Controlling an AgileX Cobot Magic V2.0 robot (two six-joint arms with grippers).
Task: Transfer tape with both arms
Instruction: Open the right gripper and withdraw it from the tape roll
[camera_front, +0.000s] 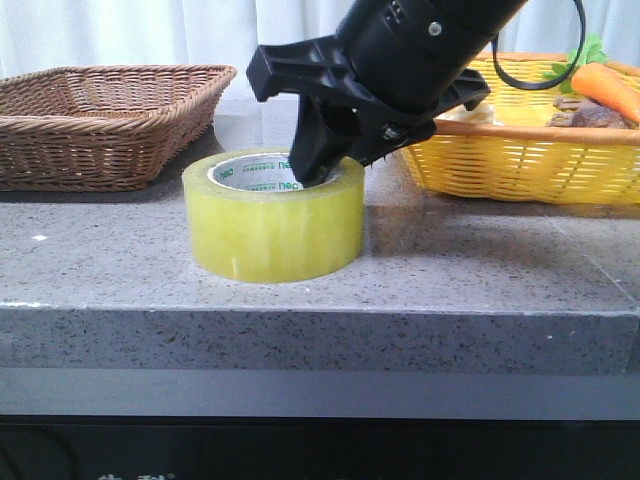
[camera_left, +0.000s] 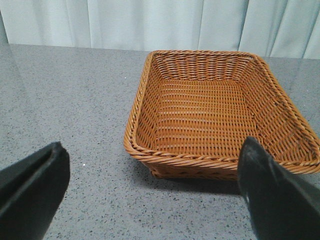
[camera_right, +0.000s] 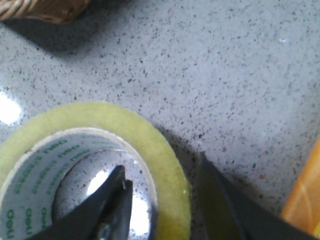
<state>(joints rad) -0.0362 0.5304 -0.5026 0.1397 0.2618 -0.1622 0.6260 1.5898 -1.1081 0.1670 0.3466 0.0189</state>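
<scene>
Right jaws (camera_right: 162, 200) straddle tape (camera_front: 273, 215) wall; left jaws (camera_left: 150, 192) spread; speckled grey counter (camera_front: 480, 270), white curtains (camera_left: 150, 22).

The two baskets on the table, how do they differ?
The brown basket on the left is woven of dark wicker and looks empty in the left wrist view; the yellow basket on the right is bright yellow and holds a carrot and other items. The brown one stands clear of the arm; the yellow one is partly hidden behind the right gripper. Both are shallow woven trays at the back.
</scene>
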